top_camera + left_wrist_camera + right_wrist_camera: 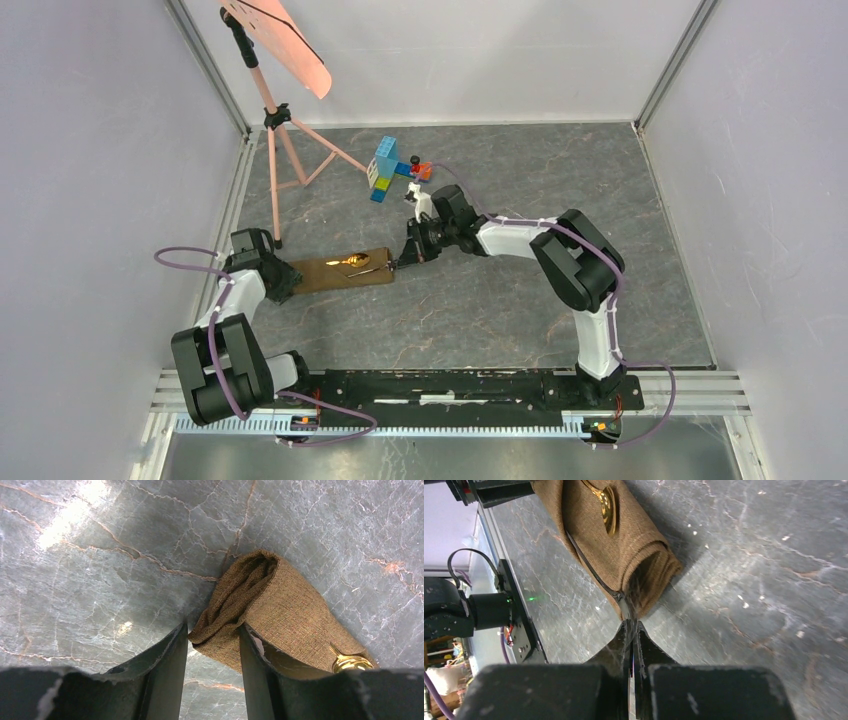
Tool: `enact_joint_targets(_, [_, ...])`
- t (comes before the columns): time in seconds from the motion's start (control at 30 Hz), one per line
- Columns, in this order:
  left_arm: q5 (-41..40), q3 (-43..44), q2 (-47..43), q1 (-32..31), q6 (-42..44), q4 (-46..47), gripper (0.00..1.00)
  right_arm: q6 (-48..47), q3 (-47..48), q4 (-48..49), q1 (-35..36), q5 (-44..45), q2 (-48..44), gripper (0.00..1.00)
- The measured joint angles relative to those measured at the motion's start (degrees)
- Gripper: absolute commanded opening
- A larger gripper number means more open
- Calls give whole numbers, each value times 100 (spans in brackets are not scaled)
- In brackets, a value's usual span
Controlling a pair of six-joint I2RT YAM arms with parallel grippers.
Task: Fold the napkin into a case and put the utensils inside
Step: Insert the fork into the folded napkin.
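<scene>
The brown napkin (338,274) lies folded into a long strip on the dark marbled table (500,290). The gold spoon (352,262) rests on top of it, and its bowl also shows in the right wrist view (607,502) and the left wrist view (350,662). My right gripper (630,621) is shut on the end of the thin dark fork (589,562), which runs along the napkin's (624,545) edge at its open fold. My left gripper (212,635) is partly closed, its fingertips either side of the napkin's (285,600) rolled left end, the left fingertip (172,650) at the cloth's edge.
A stack of colourful toy blocks (385,168) stands behind the right gripper (397,264). A pink tripod (282,150) carrying a pink panel (285,40) stands at the back left. The black mounting rail (450,385) runs along the near edge.
</scene>
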Motion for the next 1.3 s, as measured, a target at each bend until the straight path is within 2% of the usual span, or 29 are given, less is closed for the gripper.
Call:
enact_joint_targets(0.67, [83,-68,-68,22,0,105,48,1362,896,579,734,544,966,0])
enact_joint_targets(0.83, [83,-74,-210,22,2,57,57,1545,944,680,844,667,1047,0])
enact_joint_targets(0.97, [79,-74,-610,22,4,-37,58,1609,946,723,870,772,1047,2])
enact_joint_targets(1.1, [101,-42,-922,22,4,-28,59,1775,944,841,916,887,1047,8])
enact_joint_targets(1.3, [348,-37,-962,20,11,-13,61,1993,935,1106,1021,1110,1047,32])
